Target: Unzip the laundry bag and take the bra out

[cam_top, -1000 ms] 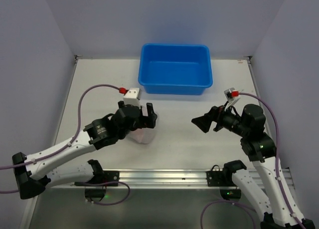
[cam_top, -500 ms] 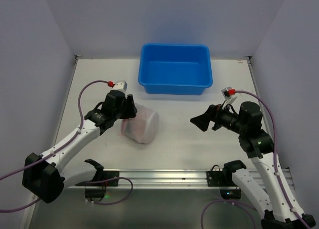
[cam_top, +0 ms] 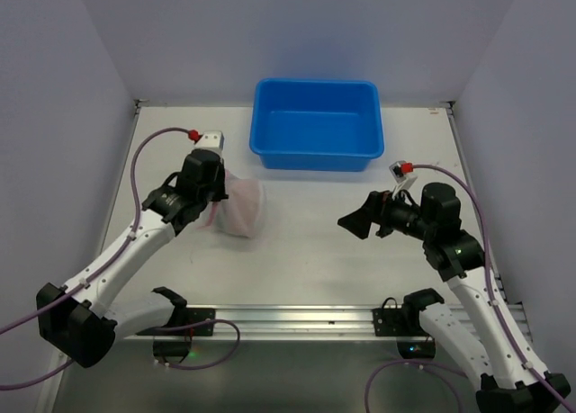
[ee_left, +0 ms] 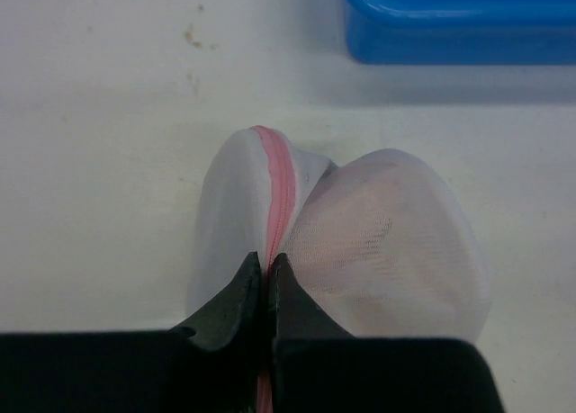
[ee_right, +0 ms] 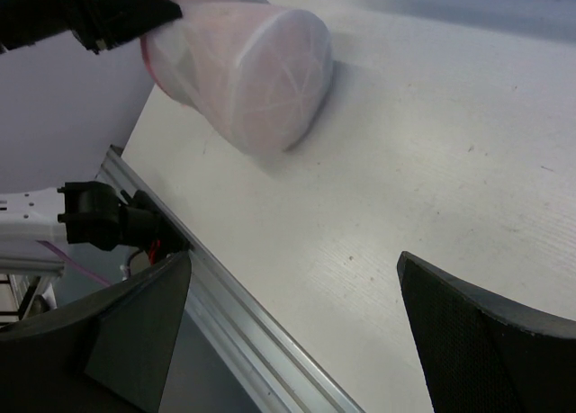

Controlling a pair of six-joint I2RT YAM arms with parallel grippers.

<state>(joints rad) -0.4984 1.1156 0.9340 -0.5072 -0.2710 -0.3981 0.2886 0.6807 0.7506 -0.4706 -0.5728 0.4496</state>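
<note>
Pinching the pink zipper seam (ee_left: 280,184) of the laundry bag (ee_left: 387,242), the left gripper (ee_left: 270,267) has its two black fingers pressed together with only the trim between them. The left wrist view alone shows this. The seam runs straight away from the fingertips over a fold of white mesh, and a rounded bulge of bag swells to its right. A faint pinkish mass shows through the mesh there, but its shape cannot be made out.

From the overhead view the left gripper (cam_top: 213,203) sits at the bag's left side. The laundry bag (cam_top: 243,208) rests on the table (cam_top: 315,251) in front of the left front corner of the blue tub (cam_top: 317,83), near it but not touching. The grip itself is hidden under the wrist in this view.

The right gripper (ee_right: 297,341) is spread wide with nothing between its fingers. Its camera looks across the table at the laundry bag (ee_right: 256,80), which lies on its side with one round face turned this way. It also catches the metal rail (ee_right: 229,309) at the table's near edge. Overhead, the right gripper (cam_top: 358,220) hangs in front of the tub's right front corner, well apart from the bag and pointing toward it.
</note>
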